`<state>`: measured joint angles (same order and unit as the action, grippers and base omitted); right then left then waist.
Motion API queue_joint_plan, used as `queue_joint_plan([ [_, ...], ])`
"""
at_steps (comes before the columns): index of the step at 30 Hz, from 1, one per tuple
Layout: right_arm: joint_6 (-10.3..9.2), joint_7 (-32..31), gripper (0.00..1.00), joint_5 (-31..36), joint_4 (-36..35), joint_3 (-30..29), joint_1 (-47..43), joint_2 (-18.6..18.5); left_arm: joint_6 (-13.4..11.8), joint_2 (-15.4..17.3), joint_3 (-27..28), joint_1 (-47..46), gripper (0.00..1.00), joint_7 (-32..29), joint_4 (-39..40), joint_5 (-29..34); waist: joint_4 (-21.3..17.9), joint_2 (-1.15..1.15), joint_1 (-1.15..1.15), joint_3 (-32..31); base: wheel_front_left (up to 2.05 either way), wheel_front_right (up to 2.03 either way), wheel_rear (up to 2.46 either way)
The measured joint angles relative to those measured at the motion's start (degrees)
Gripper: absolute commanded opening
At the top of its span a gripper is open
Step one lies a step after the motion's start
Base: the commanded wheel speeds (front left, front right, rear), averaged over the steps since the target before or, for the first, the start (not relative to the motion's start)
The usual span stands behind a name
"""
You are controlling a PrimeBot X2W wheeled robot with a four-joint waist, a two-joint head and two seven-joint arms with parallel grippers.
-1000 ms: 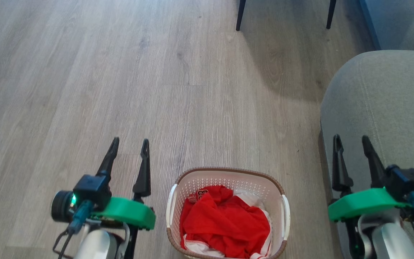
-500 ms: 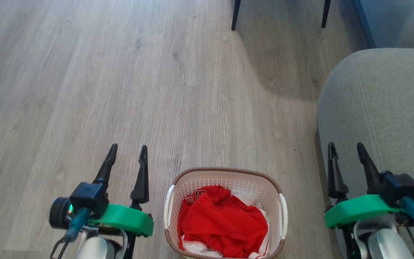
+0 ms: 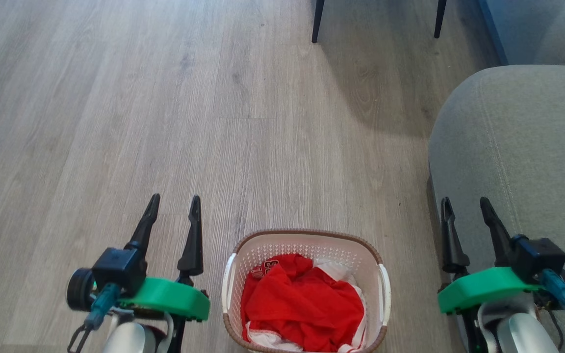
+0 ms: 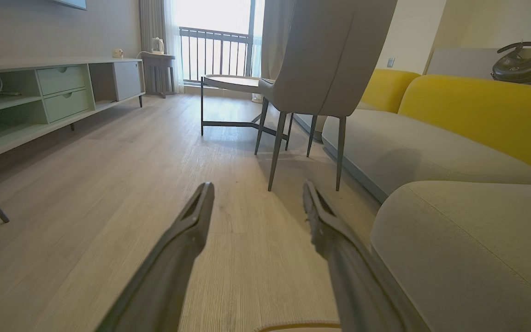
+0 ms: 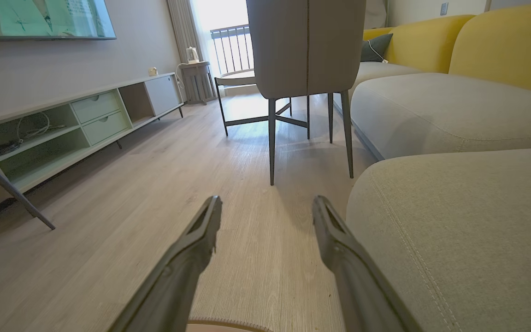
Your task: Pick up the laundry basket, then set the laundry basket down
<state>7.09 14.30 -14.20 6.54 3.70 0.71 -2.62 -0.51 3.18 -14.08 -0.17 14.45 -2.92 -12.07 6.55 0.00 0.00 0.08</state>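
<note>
While they flank the laundry basket [image 3: 312,247], left gripper [image 3: 175,197] spread empty, right gripper [image 3: 464,200] likewise

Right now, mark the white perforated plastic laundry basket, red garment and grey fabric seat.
laundry basket [image 3: 331,247]: head view, far wall.
red garment [image 3: 307,306]: head view, crumpled middle.
grey fabric seat [image 3: 523,147]: head view, top surface.

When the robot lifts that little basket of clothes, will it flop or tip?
Probably stiff: the laundry basket looks like moulded perforated plastic. Likely light, since it holds soft red clothes. It may tilt if lifted by one side handle alone.
</note>
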Motion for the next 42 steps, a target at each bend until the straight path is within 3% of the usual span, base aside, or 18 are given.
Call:
queue_joint_plan([
  [42, 0.0, 0.0, 1.0, -0.47, -0.74, -1.89, 0.01, 0.02, 0.56, 0.0, -0.59, 0.15, 1.0, 0.0, -2.13, -2.63, -0.32, 0.0, 0.0, 0.05, 0.0, 0.0, 0.0],
])
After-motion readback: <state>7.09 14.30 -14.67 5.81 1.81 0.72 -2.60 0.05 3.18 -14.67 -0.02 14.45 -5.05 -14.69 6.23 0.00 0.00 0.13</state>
